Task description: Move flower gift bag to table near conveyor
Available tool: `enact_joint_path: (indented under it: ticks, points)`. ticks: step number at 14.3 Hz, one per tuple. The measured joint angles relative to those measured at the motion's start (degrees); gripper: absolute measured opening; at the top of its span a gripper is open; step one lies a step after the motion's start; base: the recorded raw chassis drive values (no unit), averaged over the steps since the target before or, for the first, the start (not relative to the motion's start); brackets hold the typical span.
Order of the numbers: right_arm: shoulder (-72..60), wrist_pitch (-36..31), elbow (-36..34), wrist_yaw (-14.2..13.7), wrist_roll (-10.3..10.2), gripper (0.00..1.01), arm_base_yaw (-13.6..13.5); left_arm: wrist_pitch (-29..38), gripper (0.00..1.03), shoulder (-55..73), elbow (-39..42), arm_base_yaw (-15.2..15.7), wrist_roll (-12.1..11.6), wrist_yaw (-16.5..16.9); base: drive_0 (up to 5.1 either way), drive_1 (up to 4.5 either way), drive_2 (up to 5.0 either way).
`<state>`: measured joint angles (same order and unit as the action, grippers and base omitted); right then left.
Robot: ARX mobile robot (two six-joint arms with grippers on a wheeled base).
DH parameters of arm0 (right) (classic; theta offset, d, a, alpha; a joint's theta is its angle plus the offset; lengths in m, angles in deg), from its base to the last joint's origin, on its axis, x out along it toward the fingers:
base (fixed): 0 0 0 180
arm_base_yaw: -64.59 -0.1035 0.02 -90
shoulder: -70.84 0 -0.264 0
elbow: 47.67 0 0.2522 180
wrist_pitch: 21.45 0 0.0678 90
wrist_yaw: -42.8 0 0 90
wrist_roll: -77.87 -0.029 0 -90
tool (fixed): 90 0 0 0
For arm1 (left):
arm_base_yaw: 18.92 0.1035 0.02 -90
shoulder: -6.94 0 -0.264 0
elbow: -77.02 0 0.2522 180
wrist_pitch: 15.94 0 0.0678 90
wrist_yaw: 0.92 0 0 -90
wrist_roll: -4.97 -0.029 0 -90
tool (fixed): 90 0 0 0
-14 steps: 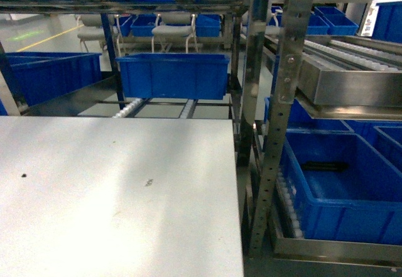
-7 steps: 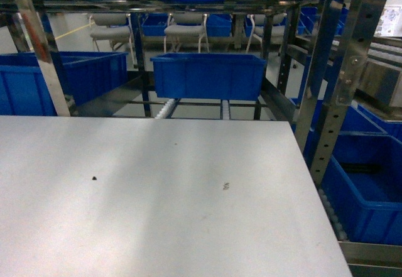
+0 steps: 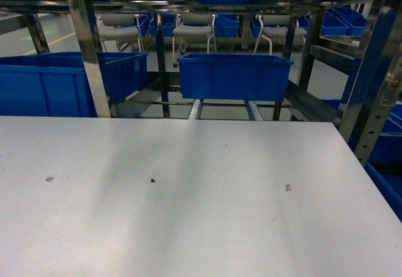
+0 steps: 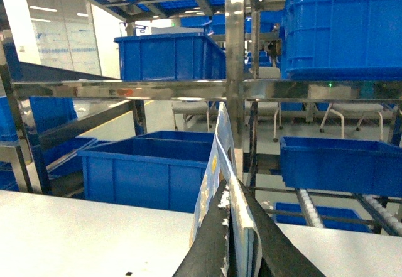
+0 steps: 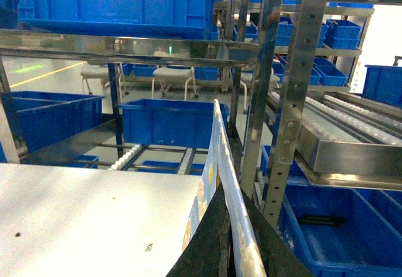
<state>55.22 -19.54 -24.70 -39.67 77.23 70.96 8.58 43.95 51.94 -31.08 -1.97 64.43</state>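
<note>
The flower gift bag [image 4: 217,154] shows edge-on in the left wrist view, a thin white sheet with yellow and blue print. My left gripper [image 4: 233,223] is shut on its rim, above the white table [image 4: 75,230]. In the right wrist view the same bag [image 5: 217,142] stands upright in my right gripper [image 5: 233,230], which is shut on its edge, over the table's right side [image 5: 81,217]. The head view holds only the table [image 3: 188,220] and, behind it, the steel conveyor [image 3: 196,108] with white roller lanes. Neither the bag nor the grippers appear there.
A blue bin [image 3: 234,76] sits on the conveyor lanes straight behind the table, and a larger blue bin [image 3: 59,83] is at the back left. Steel posts [image 5: 295,101] and blue bins [image 5: 342,227] stand just off the table's right edge. Grey chairs [image 3: 193,33] are far behind.
The head view has swung left. The table now fills its width, and the rack post and lower blue bins have slid out to the right edge.
</note>
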Motion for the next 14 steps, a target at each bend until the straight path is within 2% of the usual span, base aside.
enact_joint_path:
  ticks: [14]
  points:
    - [0.0,0.3,0.0,0.0,0.0,0.02,0.0,-0.1,0.02,0.1,0.0,0.0,0.0,0.0,-5.0,2.44,2.4]
